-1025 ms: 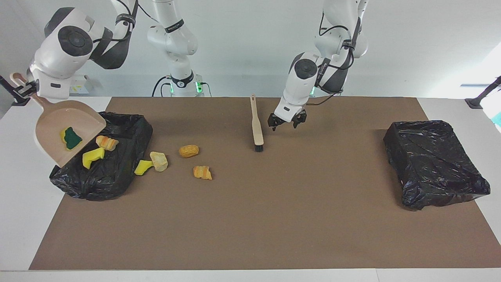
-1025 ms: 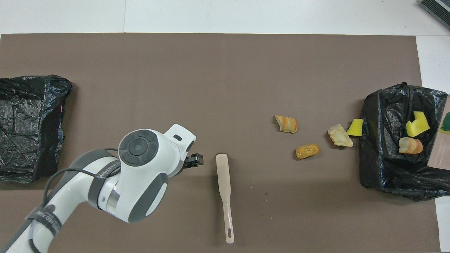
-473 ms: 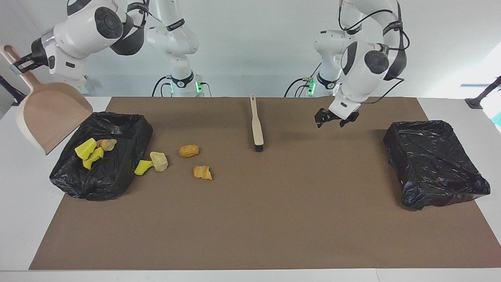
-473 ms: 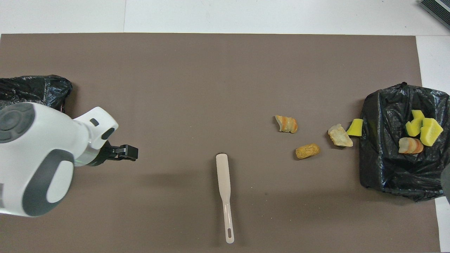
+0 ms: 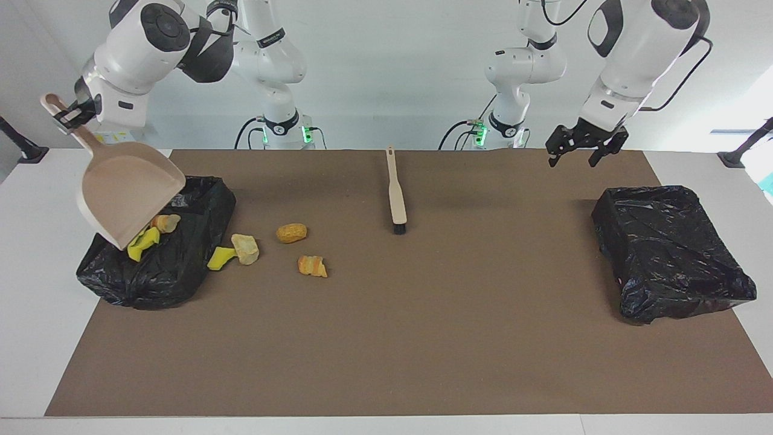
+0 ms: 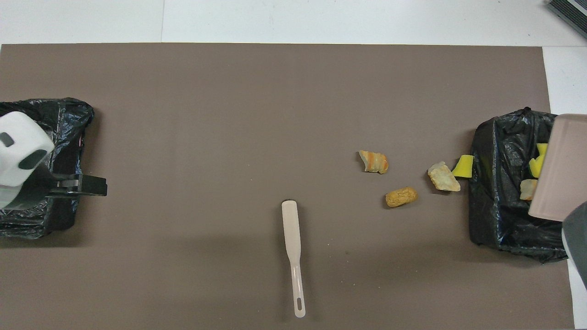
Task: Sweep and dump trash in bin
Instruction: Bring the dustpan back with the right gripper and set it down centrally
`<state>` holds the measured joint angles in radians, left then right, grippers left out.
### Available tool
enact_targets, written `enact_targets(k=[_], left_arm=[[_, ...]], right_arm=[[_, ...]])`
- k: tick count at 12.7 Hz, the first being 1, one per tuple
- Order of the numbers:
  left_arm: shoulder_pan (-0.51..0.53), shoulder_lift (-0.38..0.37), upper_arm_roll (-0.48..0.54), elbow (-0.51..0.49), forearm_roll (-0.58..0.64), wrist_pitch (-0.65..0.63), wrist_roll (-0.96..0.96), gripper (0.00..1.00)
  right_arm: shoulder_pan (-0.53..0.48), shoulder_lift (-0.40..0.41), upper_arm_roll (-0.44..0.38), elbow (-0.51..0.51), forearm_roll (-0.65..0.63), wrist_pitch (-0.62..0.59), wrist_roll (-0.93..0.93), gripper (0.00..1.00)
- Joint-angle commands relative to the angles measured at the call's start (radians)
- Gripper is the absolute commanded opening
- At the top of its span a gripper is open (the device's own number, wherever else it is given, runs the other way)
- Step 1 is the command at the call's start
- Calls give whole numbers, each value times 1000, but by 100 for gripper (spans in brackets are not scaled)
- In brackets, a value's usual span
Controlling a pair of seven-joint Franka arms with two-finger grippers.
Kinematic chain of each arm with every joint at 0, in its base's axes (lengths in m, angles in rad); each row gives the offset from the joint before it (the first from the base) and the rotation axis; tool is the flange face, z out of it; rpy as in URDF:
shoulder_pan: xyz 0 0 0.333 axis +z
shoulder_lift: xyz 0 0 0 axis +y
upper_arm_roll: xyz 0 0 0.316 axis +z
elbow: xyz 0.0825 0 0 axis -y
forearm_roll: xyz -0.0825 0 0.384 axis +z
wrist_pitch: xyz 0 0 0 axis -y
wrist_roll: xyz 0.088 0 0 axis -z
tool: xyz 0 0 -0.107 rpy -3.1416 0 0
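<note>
My right gripper (image 5: 64, 115) is shut on the handle of the beige dustpan (image 5: 130, 199), held tilted over the black-bagged bin (image 5: 175, 272) at the right arm's end. The pan (image 6: 562, 169) covers part of the bin (image 6: 504, 215). Yellow sponge pieces (image 5: 144, 241) and a bread lump (image 5: 165, 222) lie in the bin. On the mat beside it lie a yellow sponge chunk (image 5: 220, 257), a pale lump (image 5: 245, 248), an orange lump (image 5: 291, 232) and a striped lump (image 5: 313, 266). The brush (image 5: 396, 193) lies on the mat mid-table. My left gripper (image 5: 581, 147) is open, empty and raised.
A second black-bagged bin (image 5: 670, 251) stands at the left arm's end of the table; the left gripper (image 6: 80, 185) hangs over its edge (image 6: 73, 119). A brown mat (image 5: 423, 338) covers most of the white table.
The green-backed sponge slid out of the dustpan into the bin, and the empty pan swung back over the bin. My left gripper rose and moved from beside the brush toward the second bin.
</note>
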<state>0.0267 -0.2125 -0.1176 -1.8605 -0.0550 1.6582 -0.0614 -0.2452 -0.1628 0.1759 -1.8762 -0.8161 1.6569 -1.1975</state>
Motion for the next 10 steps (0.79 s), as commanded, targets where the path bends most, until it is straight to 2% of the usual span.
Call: enact_targets(k=[1,3,6,8,10], left_arm=[[26,15,-23,101,21,-99,11,100],[29,34,-25,191,21,-147,11,100],[39,56,-13,218,20,-156,12,100],[41,58,-13,224,18,-156,9,100],[42,58,-11,228,14,-146,11,100]], right_arm=[[-16,-3,2,14,240,-14,-17,0],[-17,-3,2,12,343,-14,-8,0],[-31,-6,-3,3,509,-11,67,0],[6,-9,-1,-11,549,-25,277,0],[13,2,4,-15,644,-29,541,0]])
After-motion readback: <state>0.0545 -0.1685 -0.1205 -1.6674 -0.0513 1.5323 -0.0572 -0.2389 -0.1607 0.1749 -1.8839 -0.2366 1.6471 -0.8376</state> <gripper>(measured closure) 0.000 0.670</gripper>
